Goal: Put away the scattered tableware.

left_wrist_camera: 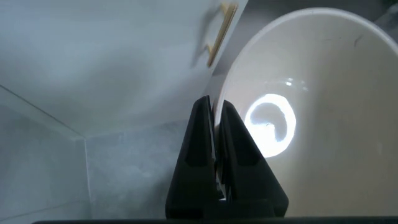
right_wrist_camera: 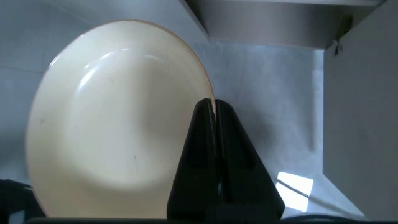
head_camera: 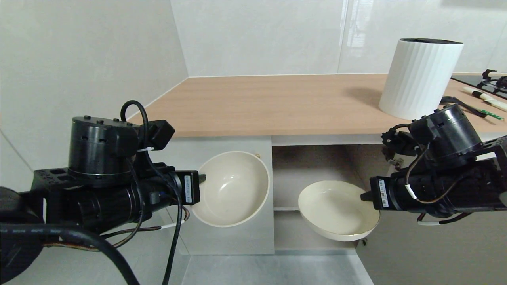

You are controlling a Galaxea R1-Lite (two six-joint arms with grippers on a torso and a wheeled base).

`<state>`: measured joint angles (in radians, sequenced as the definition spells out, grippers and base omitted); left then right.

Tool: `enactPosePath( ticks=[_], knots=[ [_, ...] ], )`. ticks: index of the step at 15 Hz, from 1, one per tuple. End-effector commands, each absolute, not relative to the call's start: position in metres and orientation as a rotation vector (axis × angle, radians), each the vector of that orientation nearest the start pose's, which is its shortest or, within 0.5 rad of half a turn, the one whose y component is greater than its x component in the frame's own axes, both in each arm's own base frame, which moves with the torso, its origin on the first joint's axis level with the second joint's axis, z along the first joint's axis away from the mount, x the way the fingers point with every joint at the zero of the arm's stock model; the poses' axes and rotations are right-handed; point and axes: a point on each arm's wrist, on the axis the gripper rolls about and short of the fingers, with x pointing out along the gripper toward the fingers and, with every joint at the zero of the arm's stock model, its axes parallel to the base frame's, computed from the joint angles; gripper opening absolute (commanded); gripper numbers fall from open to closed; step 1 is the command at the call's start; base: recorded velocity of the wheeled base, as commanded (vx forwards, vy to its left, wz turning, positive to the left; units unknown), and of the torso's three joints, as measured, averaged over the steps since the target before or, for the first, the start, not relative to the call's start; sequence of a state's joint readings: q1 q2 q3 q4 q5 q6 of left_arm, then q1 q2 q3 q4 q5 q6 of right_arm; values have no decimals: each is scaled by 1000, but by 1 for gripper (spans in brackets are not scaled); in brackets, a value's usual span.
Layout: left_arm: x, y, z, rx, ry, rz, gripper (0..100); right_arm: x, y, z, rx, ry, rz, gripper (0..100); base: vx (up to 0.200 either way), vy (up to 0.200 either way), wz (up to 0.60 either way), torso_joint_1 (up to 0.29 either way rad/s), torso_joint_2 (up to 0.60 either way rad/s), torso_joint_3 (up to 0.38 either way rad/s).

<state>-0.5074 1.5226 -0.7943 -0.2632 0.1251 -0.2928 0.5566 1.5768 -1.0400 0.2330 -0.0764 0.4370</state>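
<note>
Deep bowl (head_camera: pixel 233 190): held in the air in front of the closed left door (head_camera: pixel 229 241) of the cupboard (head_camera: pixel 313 166), tipped on edge so that its hollow is turned outward. It is not yet inside the cupboard.
Shallow bowl (head_camera: pixel 336 211): held before the open right half of the cupboard, at about the level of the shelf (head_camera: pixel 285 208). It is tilted and set down on nothing.
Left gripper (head_camera: pixel 202 179): closed narrowly on the rim of the deep bowl, with one finger on either side of the wall.
Right gripper (head_camera: pixel 362 196): clamped in the same way on the rim of the shallow bowl, on the side away from the closed door.
Counter (head_camera: pixel 257 103): directly above the cupboard. A white ribbed container (head_camera: pixel 420 77) is stood on it, above the cupboard's right side, and a few utensils (head_camera: pixel 485 99) are laid beyond that.
Progress: both bowls are gripped and lifted at the cupboard, so the task is judged to be partly done. Each bowl is yet to be set inside and released. The utensils on the counter may also be left to put away.
</note>
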Motion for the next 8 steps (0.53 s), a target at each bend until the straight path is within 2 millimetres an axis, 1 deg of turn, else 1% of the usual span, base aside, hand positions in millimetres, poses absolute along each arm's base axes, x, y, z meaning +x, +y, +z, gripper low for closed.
enactPosePath(
  ticks=[1,5,8],
  knots=[
    [227,-123,193,-139,496,-306,0,226,139,203,166,823,283,0,0,0,0,-193,471,276],
    [227,-123,193,-139,496,-306,0,230,141,200,161,818,271,0,0,0,0,-163,448,281],
    [227,-123,193,-138,497,-306,0,231,141,198,159,823,269,0,0,0,0,-131,408,266]
  ],
)
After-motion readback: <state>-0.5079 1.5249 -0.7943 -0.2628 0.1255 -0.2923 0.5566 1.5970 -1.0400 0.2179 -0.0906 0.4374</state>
